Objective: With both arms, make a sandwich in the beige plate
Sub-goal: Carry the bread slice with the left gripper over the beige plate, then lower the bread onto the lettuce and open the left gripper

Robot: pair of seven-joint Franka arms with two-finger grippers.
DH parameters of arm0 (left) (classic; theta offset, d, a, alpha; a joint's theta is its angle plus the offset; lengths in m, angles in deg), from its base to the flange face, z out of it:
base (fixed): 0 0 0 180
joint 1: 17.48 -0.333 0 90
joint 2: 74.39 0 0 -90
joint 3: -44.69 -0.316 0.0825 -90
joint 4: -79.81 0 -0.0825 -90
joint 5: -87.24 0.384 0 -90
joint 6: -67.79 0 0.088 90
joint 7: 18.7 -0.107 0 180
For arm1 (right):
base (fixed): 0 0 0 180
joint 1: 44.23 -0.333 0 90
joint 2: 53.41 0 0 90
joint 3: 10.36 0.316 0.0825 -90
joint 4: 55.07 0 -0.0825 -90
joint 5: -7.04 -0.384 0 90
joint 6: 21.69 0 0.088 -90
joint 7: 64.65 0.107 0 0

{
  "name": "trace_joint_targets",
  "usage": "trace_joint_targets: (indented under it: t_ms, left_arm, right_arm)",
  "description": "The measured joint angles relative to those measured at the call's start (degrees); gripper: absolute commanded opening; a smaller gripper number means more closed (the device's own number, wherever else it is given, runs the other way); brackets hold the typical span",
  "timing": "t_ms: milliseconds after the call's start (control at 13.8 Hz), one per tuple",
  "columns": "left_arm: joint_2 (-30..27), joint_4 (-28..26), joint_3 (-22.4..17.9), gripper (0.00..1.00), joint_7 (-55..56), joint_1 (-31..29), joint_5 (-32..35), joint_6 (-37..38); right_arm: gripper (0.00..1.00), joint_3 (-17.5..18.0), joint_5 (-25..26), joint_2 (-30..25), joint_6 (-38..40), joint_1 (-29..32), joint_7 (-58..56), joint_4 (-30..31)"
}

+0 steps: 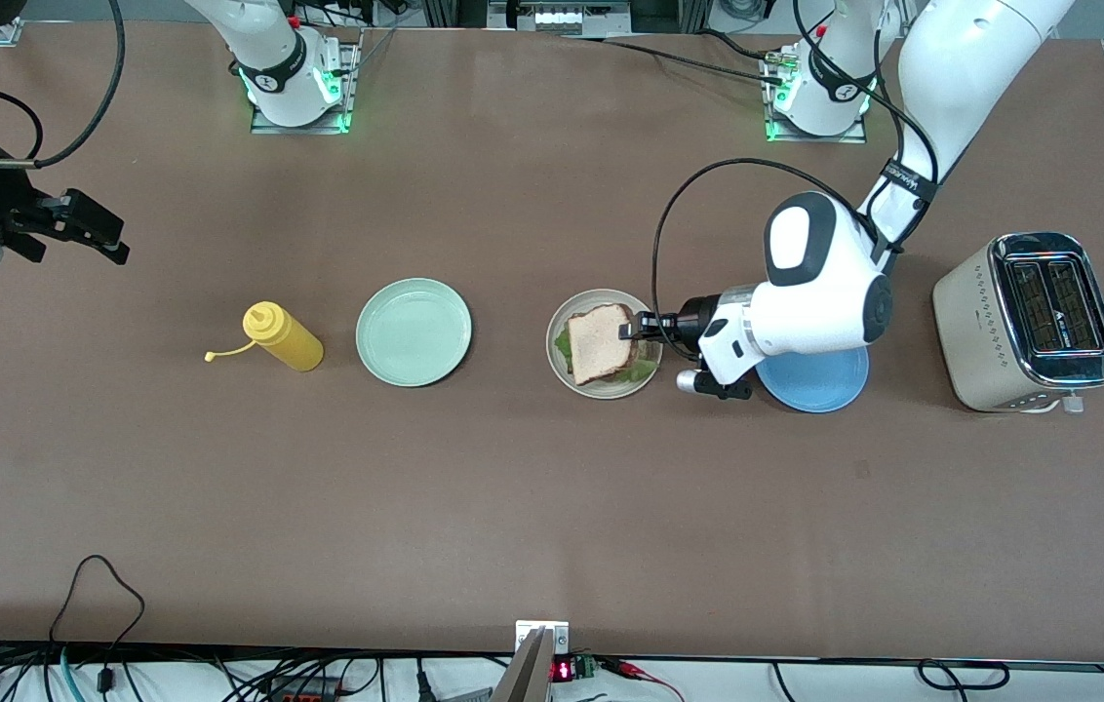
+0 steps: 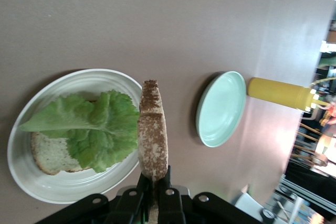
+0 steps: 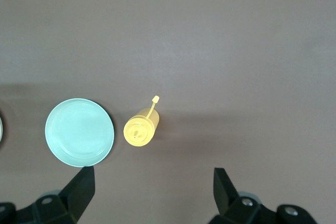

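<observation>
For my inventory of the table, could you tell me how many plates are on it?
3, in a row: the mint-green plate beside the yellow bottle, the beige plate mid-table holding bread and lettuce, and the blue plate, partly hidden under the left arm, nearest the toaster.

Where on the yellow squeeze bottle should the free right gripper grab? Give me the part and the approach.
Take the yellow squeeze bottle around its round body, below the cap, probably coming down from above: it stands upright beside the mint-green plate. The open right gripper waits in the air toward the right arm's end of the table. Avoid the thin cap tether. The left gripper is busy, shut on the top bread slice.
</observation>
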State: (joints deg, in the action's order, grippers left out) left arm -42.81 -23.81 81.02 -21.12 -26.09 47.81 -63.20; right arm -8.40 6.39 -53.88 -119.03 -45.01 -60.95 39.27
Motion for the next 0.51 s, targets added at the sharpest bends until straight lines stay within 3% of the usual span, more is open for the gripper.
trace_joint_targets:
  t_ms: [506]
  left_arm:
    - [4.51,-2.86,-0.11,0.0,-19.74,-3.36,-14.2,1.46]
  right_arm:
    - [1.0,-1.1,0.0,0.0,0.06,-0.91,-0.51,0.0]
